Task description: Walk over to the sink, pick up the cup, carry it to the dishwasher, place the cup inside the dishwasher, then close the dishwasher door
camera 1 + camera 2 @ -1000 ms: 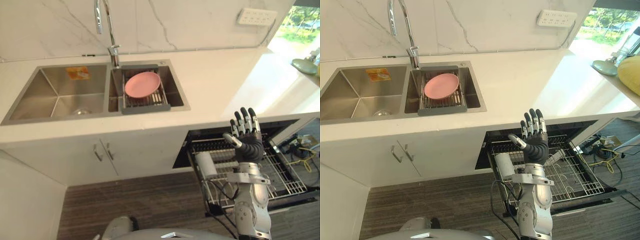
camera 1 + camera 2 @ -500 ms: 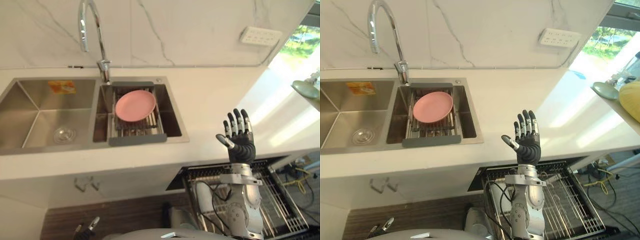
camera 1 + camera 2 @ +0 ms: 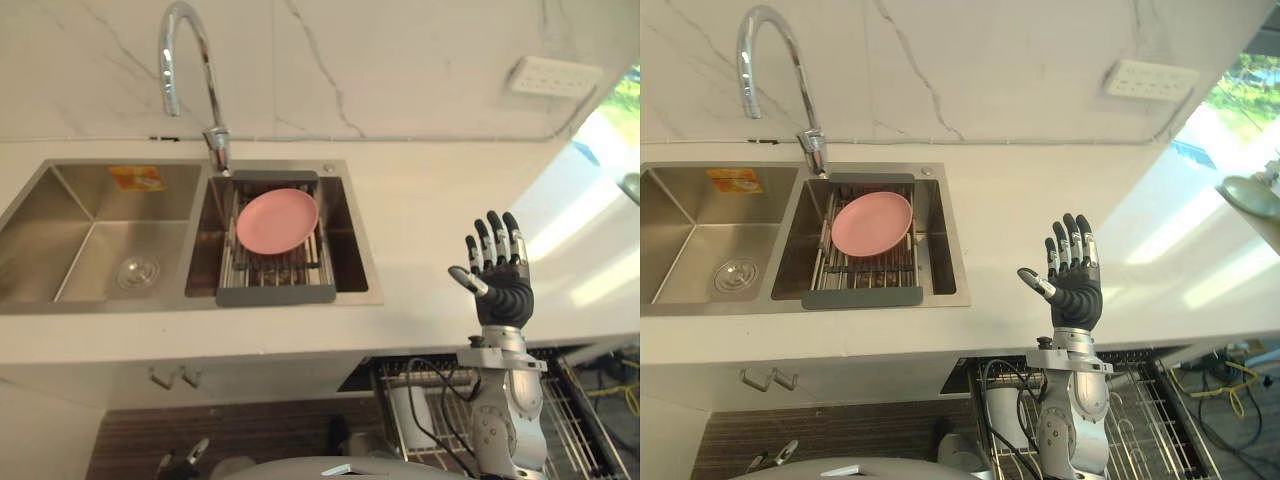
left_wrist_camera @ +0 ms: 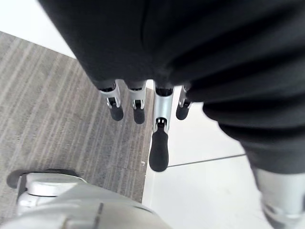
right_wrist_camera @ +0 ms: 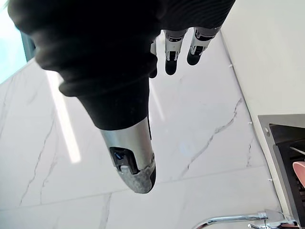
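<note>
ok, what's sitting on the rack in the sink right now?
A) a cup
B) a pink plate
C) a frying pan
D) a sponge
B: a pink plate lies on the rack that spans the right-hand basin of the sink.

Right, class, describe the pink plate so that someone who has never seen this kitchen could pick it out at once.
Find the steel double sink in the white counter. In its right basin, below the curved tap, a grey-framed wire rack carries the pink plate. It is the one round pink thing there; the left basin holds just a drain and an orange sticker.
</note>
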You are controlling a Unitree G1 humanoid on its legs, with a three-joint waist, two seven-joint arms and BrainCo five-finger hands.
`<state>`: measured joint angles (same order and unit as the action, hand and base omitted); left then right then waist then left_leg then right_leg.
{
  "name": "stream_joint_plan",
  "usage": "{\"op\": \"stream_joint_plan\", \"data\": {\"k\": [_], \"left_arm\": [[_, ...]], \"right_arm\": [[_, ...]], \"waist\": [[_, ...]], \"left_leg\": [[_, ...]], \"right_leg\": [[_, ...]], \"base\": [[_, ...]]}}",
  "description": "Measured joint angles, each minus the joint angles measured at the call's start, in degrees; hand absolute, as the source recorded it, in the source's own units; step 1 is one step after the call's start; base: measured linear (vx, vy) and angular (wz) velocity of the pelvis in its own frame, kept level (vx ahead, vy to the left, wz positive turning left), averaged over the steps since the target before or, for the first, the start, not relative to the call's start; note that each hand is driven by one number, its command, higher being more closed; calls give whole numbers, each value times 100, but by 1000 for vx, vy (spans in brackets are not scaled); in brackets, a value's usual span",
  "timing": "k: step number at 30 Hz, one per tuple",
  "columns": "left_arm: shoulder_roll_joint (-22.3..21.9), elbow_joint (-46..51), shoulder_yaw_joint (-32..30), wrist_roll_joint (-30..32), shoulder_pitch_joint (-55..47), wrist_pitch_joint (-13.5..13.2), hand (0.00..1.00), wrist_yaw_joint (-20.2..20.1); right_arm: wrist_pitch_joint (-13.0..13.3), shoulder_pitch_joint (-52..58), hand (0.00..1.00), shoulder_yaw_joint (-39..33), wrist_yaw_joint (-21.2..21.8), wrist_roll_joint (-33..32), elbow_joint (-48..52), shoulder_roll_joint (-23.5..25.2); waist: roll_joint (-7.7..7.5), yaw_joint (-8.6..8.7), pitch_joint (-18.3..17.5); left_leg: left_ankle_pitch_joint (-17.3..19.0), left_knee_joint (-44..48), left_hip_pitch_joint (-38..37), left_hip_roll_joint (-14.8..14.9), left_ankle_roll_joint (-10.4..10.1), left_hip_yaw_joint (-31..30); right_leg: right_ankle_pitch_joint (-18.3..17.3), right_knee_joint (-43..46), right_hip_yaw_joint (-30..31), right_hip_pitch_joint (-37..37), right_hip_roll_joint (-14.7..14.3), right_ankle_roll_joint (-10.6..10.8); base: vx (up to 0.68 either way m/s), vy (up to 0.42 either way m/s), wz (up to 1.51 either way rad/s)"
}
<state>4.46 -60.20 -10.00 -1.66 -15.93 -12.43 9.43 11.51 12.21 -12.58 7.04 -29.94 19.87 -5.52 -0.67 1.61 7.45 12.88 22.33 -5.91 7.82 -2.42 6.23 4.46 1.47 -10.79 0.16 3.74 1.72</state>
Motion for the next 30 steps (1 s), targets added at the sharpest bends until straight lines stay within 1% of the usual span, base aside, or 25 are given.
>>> {"op": "stream_joint_plan", "data": {"k": [1, 2, 3, 4, 5, 7, 8, 9, 10, 11, 12, 13, 14, 15, 16, 17, 18, 19, 20, 21, 23, 26, 28, 30], "left_arm": [[17, 25, -7, 77, -30, -2, 0, 30], [-11, 38, 15, 83, -37, -3, 0, 30], [-35, 44, 121, 134, -14, -3, 0, 26], [-53, 46, 136, 199, 11, -3, 0, 25], [-79, 44, 143, 209, 48, -2, 0, 30], [-77, 44, 140, 200, 109, 2, 0, 37], [-71, 44, 141, 197, 156, 3, 0, 37], [-38, 41, 133, 202, 246, 9, 0, 30], [9, 45, 140, 204, 268, 7, 0, 32], [98, 36, 142, 251, 277, 11, 0, 36], [162, 24, 165, 311, 278, 14, 0, 40], [177, 17, 173, 317, 280, 19, 0, 43], [175, 10, 182, 321, 305, 44, 0, 56], [191, -1, 227, 370, 337, 77, 0, 59], [197, -2, 241, 405, 338, 89, 0, 60], [200, -5, 294, 443, 343, 123, 0, 63], [205, -8, 339, 503, 363, 148, 0, 65], [205, -10, 349, 532, 373, 165, 0, 62], [183, -14, 349, 571, 415, 216, 0, 61], [167, -17, 348, 584, 426, 235, 0, 61], [135, -83, 341, 609, 456, 265, 0, 56], [152, -131, 331, 633, 508, 321, 0, 33], [174, -131, 327, 636, 518, 361, 0, 27], [209, -132, 327, 640, 514, 398, 0, 27]], "right_arm": [[-34, -63, 0, 16, 6, 6, 2, -18], [-44, -139, 0, 11, 8, 11, 2, -87], [-44, -213, 0, 11, 12, 89, -1, -188], [-44, -260, 0, 12, 13, 154, -8, -229], [-45, -312, 0, 22, 11, 385, -8, -256], [-45, -410, 0, 85, 12, 808, 5, -313], [-45, -424, 0, 124, 12, 987, 43, -401], [-45, -439, 0, 160, 12, 1327, 143, -473], [-43, -450, 0, 196, 11, 1482, 200, -482], [-43, -461, 0, 298, -2, 1808, 265, -512], [-43, -458, 0, 372, -4, 2175, 334, -590], [-43, -461, 0, 391, -15, 2400, 381, -653], [-43, -479, 0, 411, -24, 2883, 488, -807], [-45, -513, 0, 430, -78, 3345, 628, -959], [-44, -552, 0, 464, -118, 3529, 673, -1037], [-45, -676, 0, 517, -161, 3897, 688, -1187], [-48, -782, 0, 559, -229, 4316, 687, -1333], [-48, -831, 0, 568, -237, 4479, 688, -1392], [-54, -962, 0, 577, -254, 4849, 681, -1503], [-62, -1032, 0, 591, -256, 5043, 672, -1569], [-183, -1405, 0, 810, -265, 5666, 595, -1834], [-316, -1966, 0, 1158, -260, 6099, 464, -2063], [-421, -2319, 0, 1395, -245, 6274, 193, -2151], [-509, -2525, 0, 1652, -222, 6437, -174, -2237]], "waist": [[-11, -48, -18], [32, -48, -39], [142, -46, -22], [188, -42, 10], [220, -31, 21], [240, -19, 11], [208, -21, 29], [201, -47, 27], [148, -52, 43], [45, -55, 35], [32, -46, 27], [3, -47, 9], [-41, -48, -30], [-46, -55, -38], [-45, -52, -38], [-36, -26, -41], [-61, -20, -73], [-35, -23, -88], [-12, -30, -81], [9, -32, -75], [68, -48, -84], [49, -101, -95], [8, -115, -117], [-66, -164, -145]], "left_leg": [[-94, -246, -65, -34, -65, 85], [-128, -625, -207, -54, -114, 117], [-153, -1005, -314, -73, -158, 178], [-170, -1145, -348, -76, -184, 187], [-197, -1363, -382, -82, -230, 188], [-201, -1598, -473, -73, -247, 192], [-163, -1702, -510, -54, -292, 192], [-100, -1809, -514, -50, -338, 202], [-107, -1799, -510, -63, -328, 220], [-116, -1791, -508, -91, -309, 243], [-104, -1790, -504, -106, -268, 255], [-107, -1789, -504, -120, -263, 254], [-121, -1789, -483, -139, -242, 241], [-133, -1789, -459, -152, -239, 236], [-136, -1789, -449, -158, -238, 230], [-154, -1781, -419, -163, -262, 205], [-157, -1771, -376, -169, -264, 177], [-162, -1756, -331, -171, -263, 168], [-186, -1758, -295, -181, -256, 158], [-189, -1760, -282, -183, -255, 157], [-197, -1753, -251, -197, -253, 148], [-215, -1752, -244, -214, -240, 116], [-221, -1750, -198, -237, -229, 51], [-242, -1760, -192, -239, -230, -15]], "right_leg": [[192, -290, -48, 116, 24, 63], [307, -483, -104, 166, 5, 69], [415, -620, -139, 162, -22, 64], [438, -620, -153, 136, -26, 70], [466, -623, -188, 81, -28, 77], [502, -661, -215, 63, -54, 80], [514, -663, -238, 52, -74, 91], [525, -663, -249, 19, -101, 92], [541, -663, -235, 16, -90, 99], [573, -663, -223, 9, -53, 100], [598, -663, -220, 1, -24, 102], [605, -663, -221, 0, -11, 108], [630, -663, -203, -26, 14, 86], [644, -662, -201, -50, 30, 84], [658, -662, -203, -58, 37, 66], [663, -662, -211, -76, 58, 64], [669, -662, -226, -102, 68, 69], [675, -661, -231, -139, 72, 73], [704, -661, -241, -167, 82, 101], [710, -661, -242, -181, 83, 105], [736, -660, -260, -211, 81, 105], [745, -661, -289, -207, 88, 110], [754, -663, -339, -206, 104, 120], [750, -663, -413, -181, 128, 123]], "base": [[15, -1, 25], [-12, 28, 25], [-24, 40, 20], [-62, 48, 16], [-65, 34, 10], [-78, 30, 9], [-121, 39, 6], [-119, 26, 2], [-145, 23, -4], [-102, 5, -6], [-72, 9, -5], [-37, 17, -2], [0, 0, 0], [0, 0, 0], [-5, 17, 3], [4, 22, 6], [7, 22, 6], [18, 17, 7], [15, 8, 5], [18, 11, 3], [0, 0, 0], [-7, 5, 5], [-39, -5, 14], [-35, -6, 16]]}}
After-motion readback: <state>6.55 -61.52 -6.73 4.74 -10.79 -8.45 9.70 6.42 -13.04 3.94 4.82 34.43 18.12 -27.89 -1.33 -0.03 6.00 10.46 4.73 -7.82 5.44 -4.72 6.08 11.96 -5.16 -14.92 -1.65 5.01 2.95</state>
